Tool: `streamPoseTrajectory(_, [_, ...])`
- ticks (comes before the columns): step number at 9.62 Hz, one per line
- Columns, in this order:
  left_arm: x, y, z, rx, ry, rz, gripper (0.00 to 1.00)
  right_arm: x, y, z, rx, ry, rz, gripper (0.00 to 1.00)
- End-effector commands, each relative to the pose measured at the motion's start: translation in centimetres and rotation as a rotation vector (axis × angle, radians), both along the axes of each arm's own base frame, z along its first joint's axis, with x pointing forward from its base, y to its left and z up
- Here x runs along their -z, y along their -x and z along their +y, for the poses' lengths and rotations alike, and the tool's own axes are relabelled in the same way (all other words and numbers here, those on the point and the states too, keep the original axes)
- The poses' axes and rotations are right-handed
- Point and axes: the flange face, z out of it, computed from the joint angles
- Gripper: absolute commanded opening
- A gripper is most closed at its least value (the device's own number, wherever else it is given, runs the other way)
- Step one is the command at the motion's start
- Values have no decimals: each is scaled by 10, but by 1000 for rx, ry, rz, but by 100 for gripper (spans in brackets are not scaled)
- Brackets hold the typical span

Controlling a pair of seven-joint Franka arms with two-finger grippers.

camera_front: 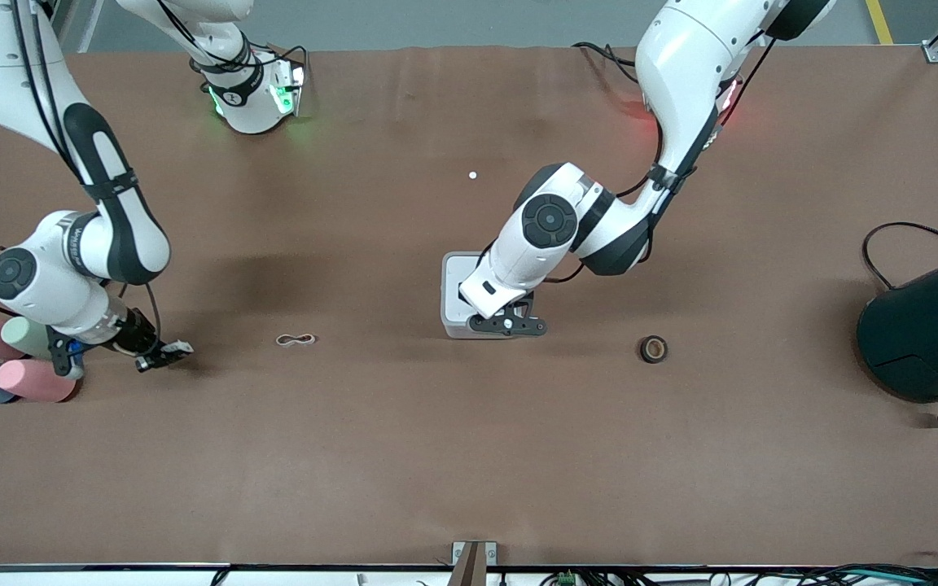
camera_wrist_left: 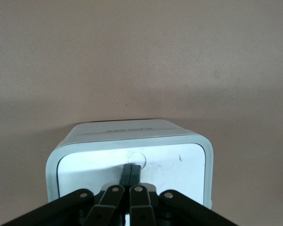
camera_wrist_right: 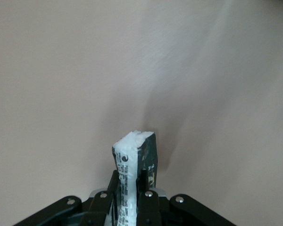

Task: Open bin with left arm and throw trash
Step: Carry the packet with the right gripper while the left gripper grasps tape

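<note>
Bin [camera_front: 454, 281] lid shut, left end effector [camera_front: 510, 324] pressing on it

Left claw [camera_front: 510, 324] shut, parked on bin [camera_front: 454, 281] lid, blocks approach from above. Right claw [camera_front: 161, 355] clamped on black-and-white packet [camera_wrist_right: 134, 165], low over counter [camera_front: 436, 456] beside pastel cylinders [camera_front: 9, 358], which crowd right arm's end. Twisted loop [camera_front: 295, 339] and tape roll [camera_front: 653, 349] lie apart, open counter around both. Dark teal cylinder [camera_front: 925, 325] fills left arm's end.
</note>
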Motion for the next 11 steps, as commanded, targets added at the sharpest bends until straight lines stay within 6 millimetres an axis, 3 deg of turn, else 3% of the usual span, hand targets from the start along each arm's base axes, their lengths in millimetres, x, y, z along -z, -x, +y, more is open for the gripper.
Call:
streamPoseTrajectory(1, [-91,-56,132,-77,-139,82,0,-45,-22,51,29,-20,44,0])
streamPoseTrajectory(2, [-92,-59,137,-86,-138,81,0,-78,-37,84,69,-31,55,0])
streamPoseTrajectory(3, [-90,-58,136,-86,-140,84,0,-103,-43,132,115,-36,72,0])
streamPoseTrajectory(7, [-91,-64,159,-53,-143,80,1,-154,-27,274,10,-92,60,0])
streamPoseTrajectory(8, [-87,-69,178,-56,-149,88,4,-161,-17,310,-29,-137,61,0])
streamPoseTrajectory(9, [-73,-84,224,-13,-154,99,45,-169,-2,353,-89,-148,48,0])
streamPoseTrajectory(10, [-48,-105,284,73,-181,78,99,-173,16,394,-140,-153,40,0])
streamPoseTrajectory(11, [-27,-114,310,102,-176,24,100,-172,24,422,-178,-166,15,0])
